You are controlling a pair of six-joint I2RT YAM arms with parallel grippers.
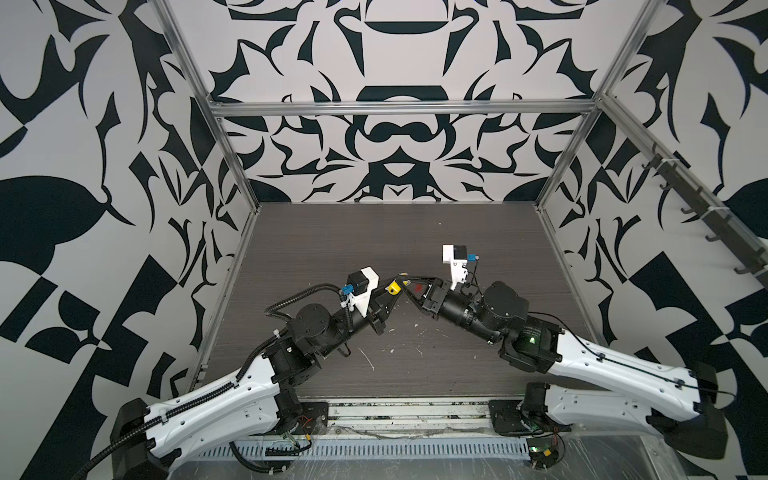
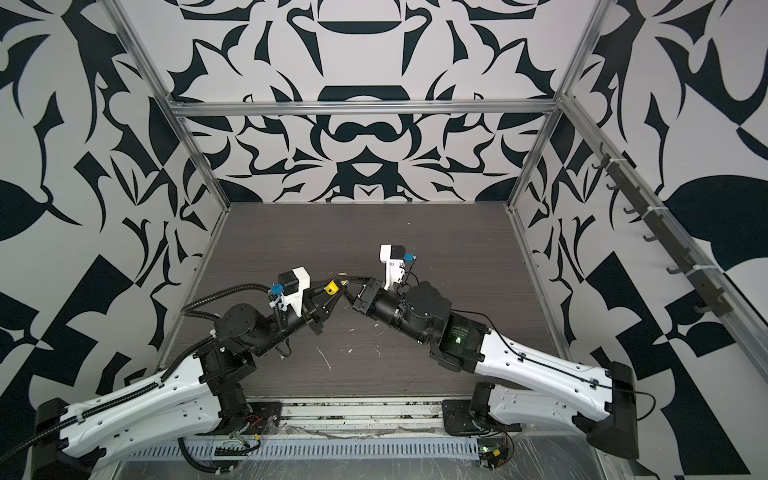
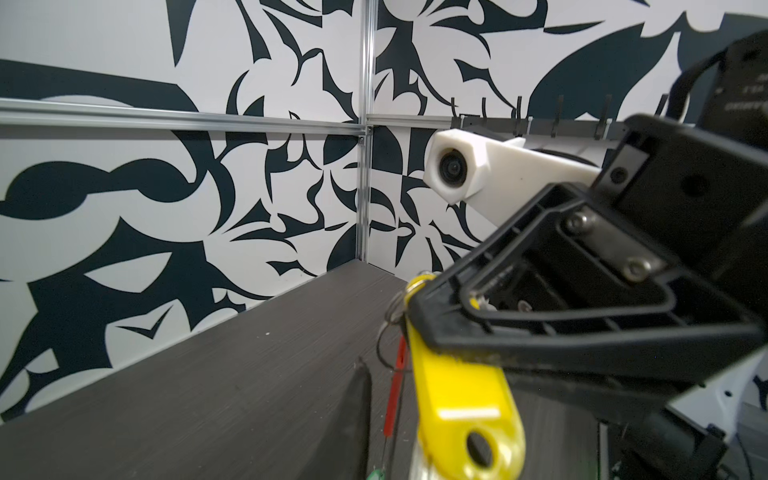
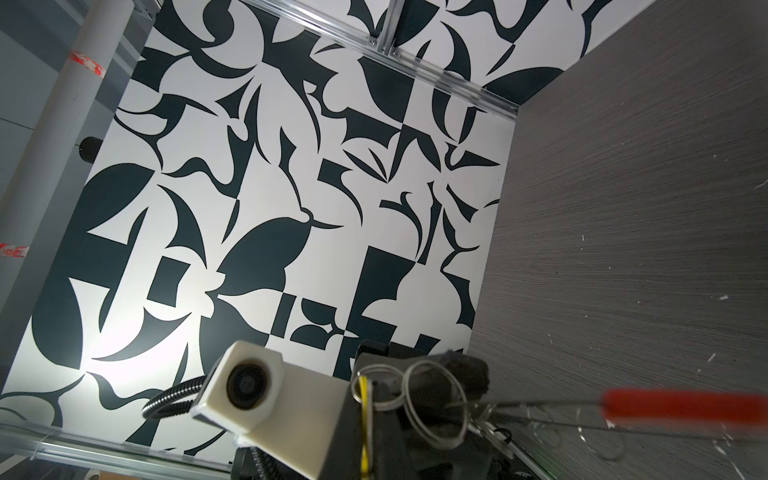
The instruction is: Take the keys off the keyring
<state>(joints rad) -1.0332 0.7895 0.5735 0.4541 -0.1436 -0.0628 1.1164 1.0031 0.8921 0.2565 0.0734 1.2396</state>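
Looking above mid-table (image 1: 374,232): your left gripper (image 1: 390,292) has the yellow key (image 1: 394,287) at its tips; can't tell if it's clamped. Just beyond, your right gripper (image 1: 404,277) is closed, with the red key (image 1: 419,286) at its fingers. The keyring (image 4: 406,390) sits between both grippers.

You get no legible text here: the pale lettering on the black arm casing (image 3: 746,93) is too blurred to read, and in a top view the faint print on the black joint cover (image 2: 459,332) is too small
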